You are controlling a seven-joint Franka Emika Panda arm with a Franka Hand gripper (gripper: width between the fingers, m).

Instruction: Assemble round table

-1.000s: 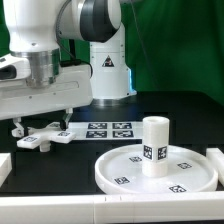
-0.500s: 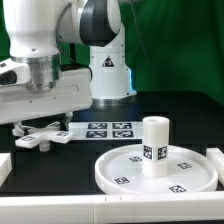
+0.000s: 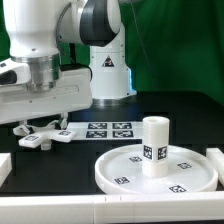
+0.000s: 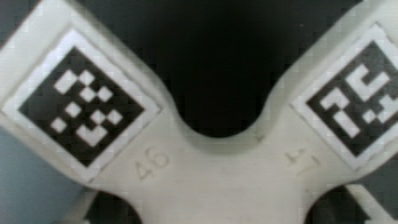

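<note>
On the round disc (image 3: 112, 176), the leg (image 3: 154, 146) stands upright at centre (that joint looks done).
Cross-shaped foot (image 3: 40, 137) lies unattached; the gripper (image 3: 40, 127) is closed on it.

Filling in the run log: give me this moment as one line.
pincer: low over cross-shaped foot, gripping it | leg: upright at centre of disc | foot: lying apart from disc

Low exterior and close-up wrist views share the cross-shaped foot (image 3: 44, 136) (image 4: 196, 160).
</note>
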